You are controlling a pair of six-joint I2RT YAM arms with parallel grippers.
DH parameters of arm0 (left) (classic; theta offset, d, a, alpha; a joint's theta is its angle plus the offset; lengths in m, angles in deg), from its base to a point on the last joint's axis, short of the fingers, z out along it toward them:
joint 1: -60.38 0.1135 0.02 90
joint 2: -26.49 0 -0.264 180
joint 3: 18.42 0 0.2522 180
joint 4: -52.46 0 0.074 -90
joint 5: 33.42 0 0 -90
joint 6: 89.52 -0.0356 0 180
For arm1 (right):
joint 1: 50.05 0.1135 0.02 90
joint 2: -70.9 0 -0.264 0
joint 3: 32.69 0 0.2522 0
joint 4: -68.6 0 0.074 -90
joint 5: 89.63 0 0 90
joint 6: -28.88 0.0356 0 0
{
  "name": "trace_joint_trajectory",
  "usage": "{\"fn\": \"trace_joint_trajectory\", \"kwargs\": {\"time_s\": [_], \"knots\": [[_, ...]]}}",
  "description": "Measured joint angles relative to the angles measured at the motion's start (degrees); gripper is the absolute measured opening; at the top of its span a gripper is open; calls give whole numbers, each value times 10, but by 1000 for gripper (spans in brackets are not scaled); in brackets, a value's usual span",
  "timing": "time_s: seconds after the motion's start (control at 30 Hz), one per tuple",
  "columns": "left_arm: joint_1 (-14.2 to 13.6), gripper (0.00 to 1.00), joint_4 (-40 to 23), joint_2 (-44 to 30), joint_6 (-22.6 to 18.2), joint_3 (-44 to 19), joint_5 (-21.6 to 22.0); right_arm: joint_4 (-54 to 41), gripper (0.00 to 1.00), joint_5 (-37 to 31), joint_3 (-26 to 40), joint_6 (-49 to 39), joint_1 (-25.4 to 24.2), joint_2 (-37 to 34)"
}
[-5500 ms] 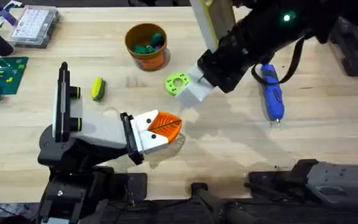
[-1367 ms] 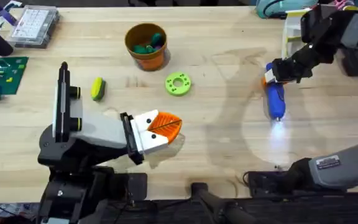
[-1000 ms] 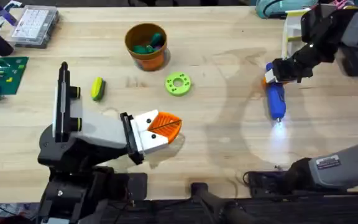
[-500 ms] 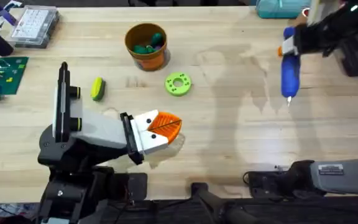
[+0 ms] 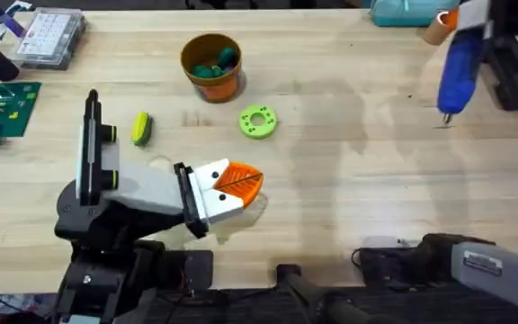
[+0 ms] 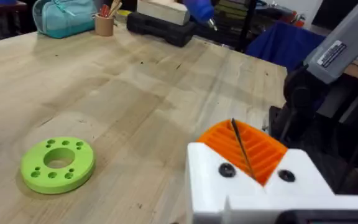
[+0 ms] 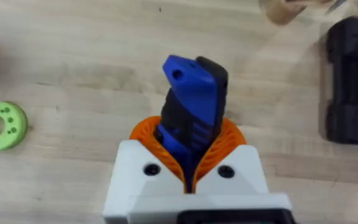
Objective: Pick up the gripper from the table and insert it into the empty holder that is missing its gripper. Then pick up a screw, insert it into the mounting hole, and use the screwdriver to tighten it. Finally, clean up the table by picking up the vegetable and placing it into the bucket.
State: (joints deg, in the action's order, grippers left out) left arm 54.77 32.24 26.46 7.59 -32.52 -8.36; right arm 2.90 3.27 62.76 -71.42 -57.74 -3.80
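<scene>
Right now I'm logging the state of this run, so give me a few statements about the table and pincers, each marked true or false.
1. The right pincer holds the blue screwdriver off the table. True.
2. The yellow-green vegetable sits in the orange bucket. False: it lies on the table, apart from the bucket.
3. The left pincer grips the lime-green ring. False: its pads are shut on nothing and the ring lies apart.
4. The bucket already holds small items. True.

You can't see the right gripper (image 5: 475,13) whole overhead: the top edge cuts it off. The screwdriver (image 7: 191,115) has its tip end hidden between the orange pads (image 7: 219,146). Items inside the bucket (image 5: 210,66) are too small to identify.
</scene>
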Motion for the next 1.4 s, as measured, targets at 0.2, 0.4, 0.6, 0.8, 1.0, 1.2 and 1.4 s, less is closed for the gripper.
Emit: {"fn": "trace_joint_trajectory", "kwargs": {"time_s": [0.2,0.4,0.6,0.8,1.0,1.2,1.4], "knots": [[0,15,0,0,0,0,0,16,27,41,17,0,0,72],[0,15,0,0,0,0,0,60,27,118,18,1,0,110],[0,15,0,0,0,0,0,99,27,207,18,22,1,114],[0,15,0,0,0,0,0,175,27,294,18,59,21,114],[0,15,0,0,0,0,0,215,27,357,18,94,69,114],[0,15,0,0,0,0,0,237,27,376,18,110,130,114],[0,15,0,0,0,0,0,284,27,384,18,127,204,114]]}}
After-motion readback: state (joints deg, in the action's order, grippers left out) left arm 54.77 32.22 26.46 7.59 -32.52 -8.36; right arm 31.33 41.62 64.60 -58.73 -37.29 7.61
